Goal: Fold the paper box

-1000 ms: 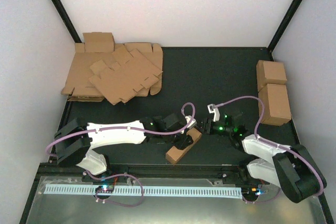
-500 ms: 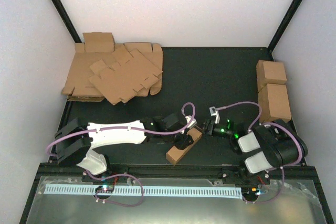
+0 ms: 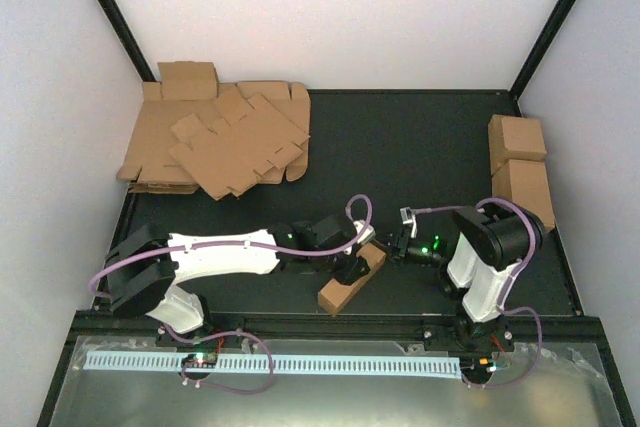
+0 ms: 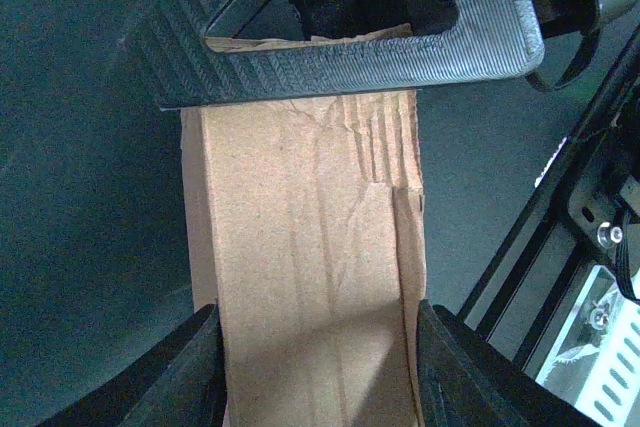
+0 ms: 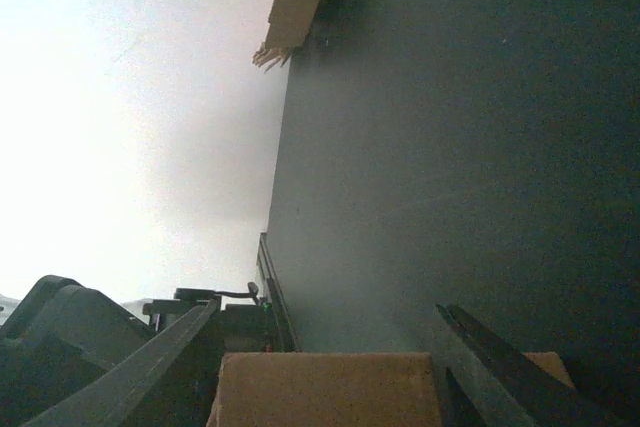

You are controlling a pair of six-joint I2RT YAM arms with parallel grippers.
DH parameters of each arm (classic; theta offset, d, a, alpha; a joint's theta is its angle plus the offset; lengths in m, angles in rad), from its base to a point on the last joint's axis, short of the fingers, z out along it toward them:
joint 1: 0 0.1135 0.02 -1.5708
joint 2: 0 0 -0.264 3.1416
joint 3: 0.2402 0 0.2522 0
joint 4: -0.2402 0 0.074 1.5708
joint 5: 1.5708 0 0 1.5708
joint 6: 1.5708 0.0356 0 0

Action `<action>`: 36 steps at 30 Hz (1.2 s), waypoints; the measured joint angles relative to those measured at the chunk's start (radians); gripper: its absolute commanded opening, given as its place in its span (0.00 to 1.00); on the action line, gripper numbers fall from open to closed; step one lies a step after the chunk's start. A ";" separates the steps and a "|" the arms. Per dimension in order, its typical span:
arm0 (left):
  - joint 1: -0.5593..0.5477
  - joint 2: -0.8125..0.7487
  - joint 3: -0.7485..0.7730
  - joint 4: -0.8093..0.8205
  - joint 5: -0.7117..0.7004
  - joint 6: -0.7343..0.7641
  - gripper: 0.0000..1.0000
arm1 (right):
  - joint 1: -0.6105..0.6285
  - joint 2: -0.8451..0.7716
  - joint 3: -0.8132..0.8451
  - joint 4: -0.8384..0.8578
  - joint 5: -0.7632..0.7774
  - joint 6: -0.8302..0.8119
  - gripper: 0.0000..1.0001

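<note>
left claw (image 4: pixel 317 322) grips paper box (image 4: pixel 300 227) | right claw (image 5: pixel 328 312) astride it — grip unclear | elbow (image 3: pixel 495 232) risen

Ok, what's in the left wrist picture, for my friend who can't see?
A brown cardboard box is pinched between the two black fingers of the left gripper. A ribbed black finger crosses its far end, over a dark table.

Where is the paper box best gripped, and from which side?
Probably across its two long side walls near the middle, coming from above. The paper box lies flat, long and narrow, so its width fits in the jaws, as the left gripper shows.
</note>
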 measured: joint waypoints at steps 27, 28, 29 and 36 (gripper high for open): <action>0.000 0.007 0.006 0.002 0.005 -0.011 0.58 | -0.022 -0.235 0.009 -0.132 -0.016 -0.019 0.73; 0.000 0.007 0.007 -0.001 0.004 -0.009 0.64 | -0.026 -0.286 0.018 -0.180 -0.016 -0.042 0.74; 0.000 0.007 0.008 -0.004 0.001 -0.007 0.70 | -0.029 -0.358 0.036 -0.270 -0.013 -0.074 0.74; 0.000 0.007 0.036 -0.086 -0.019 0.018 0.94 | -0.037 -0.792 0.260 -1.021 0.140 -0.417 0.79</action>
